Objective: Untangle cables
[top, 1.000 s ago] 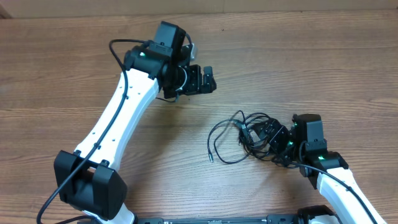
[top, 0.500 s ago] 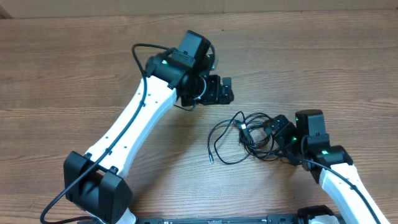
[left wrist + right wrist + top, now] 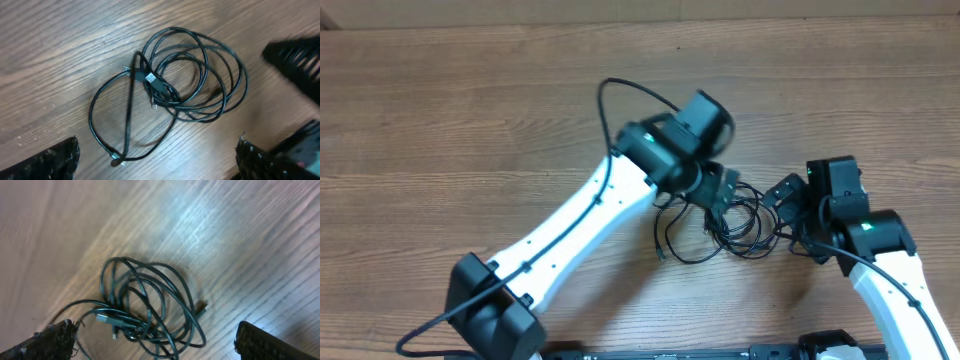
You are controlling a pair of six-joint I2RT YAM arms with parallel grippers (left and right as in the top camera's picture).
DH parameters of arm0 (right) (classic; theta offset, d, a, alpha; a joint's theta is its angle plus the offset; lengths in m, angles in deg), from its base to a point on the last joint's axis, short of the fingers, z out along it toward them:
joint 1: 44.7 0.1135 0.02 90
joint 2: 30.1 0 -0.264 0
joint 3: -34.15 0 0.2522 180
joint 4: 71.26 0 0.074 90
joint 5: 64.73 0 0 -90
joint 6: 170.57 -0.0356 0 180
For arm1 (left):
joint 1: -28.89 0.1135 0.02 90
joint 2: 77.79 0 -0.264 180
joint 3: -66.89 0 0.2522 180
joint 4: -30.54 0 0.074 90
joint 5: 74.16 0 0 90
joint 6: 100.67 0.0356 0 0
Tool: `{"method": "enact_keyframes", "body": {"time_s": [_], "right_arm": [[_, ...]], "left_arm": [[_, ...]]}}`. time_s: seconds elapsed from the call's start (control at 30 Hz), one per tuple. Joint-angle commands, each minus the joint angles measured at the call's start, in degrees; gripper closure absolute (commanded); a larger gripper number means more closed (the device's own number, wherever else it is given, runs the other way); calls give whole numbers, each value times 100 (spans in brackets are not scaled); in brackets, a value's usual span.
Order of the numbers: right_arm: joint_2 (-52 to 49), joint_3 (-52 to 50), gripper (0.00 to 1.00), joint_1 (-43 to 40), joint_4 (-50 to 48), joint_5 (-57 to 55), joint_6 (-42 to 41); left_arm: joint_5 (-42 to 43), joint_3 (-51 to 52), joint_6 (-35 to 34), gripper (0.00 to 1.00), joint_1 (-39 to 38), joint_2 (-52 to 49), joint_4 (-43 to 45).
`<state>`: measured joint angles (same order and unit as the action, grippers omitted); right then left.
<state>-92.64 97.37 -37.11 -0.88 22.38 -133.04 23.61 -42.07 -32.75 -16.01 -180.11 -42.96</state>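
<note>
**both hands released over a knotted bundle of cables**

the cables (image 3: 745,232) lie on the wooden counter (image 3: 470,120), wound together into one loose bundle of overlapping black loops, right of centre in the overhead view. one strand runs out of the bundle toward the lower left and ends in a small plug (image 3: 661,256) lying on bare wood.

the left hand (image 3: 725,192) hangs over the upper left edge of the bundle. its wrist camera looks straight down on the cables (image 3: 170,95). its fingers (image 3: 55,160) stand wide apart at the bottom corners of that view and grasp nothing. a silver-tipped connector (image 3: 150,77) sits where several loops cross.

the right hand (image 3: 792,218) is just beside the right edge of the bundle, also released, with nothing between its fingers (image 3: 55,337). in its wrist view the cables (image 3: 150,305) lie ahead of the spread fingers, and a small plug (image 3: 202,307) pokes out at the right side of the loops.
</note>
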Motion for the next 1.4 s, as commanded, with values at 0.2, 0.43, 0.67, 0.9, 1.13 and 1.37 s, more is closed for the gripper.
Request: {"method": "enact_keyframes", "body": {"time_s": [0.2,0.43,0.67,0.9,1.13,1.37], "right_arm": [[1141,782,0,-793,605,-136,48],[1504,782,0,-890,881,-133,328],[1486,780,0,-890,973,-131,323],[1486,778,0,-890,973,-133,323],[1484,778,0,-890,999,-133,326],[1484,778,0,-890,1001,-136,328]], "left_arm": [[-1043,33,979,0,-560,-619,107],[140,33,1281,3,-579,-1244,457],[734,33,1657,8,-581,-1609,750],[52,31,1655,24,-612,-1609,861],[-3010,-833,1252,30,-433,-1604,-61],[-2920,-2109,1023,5,-385,-1587,-557]]}}
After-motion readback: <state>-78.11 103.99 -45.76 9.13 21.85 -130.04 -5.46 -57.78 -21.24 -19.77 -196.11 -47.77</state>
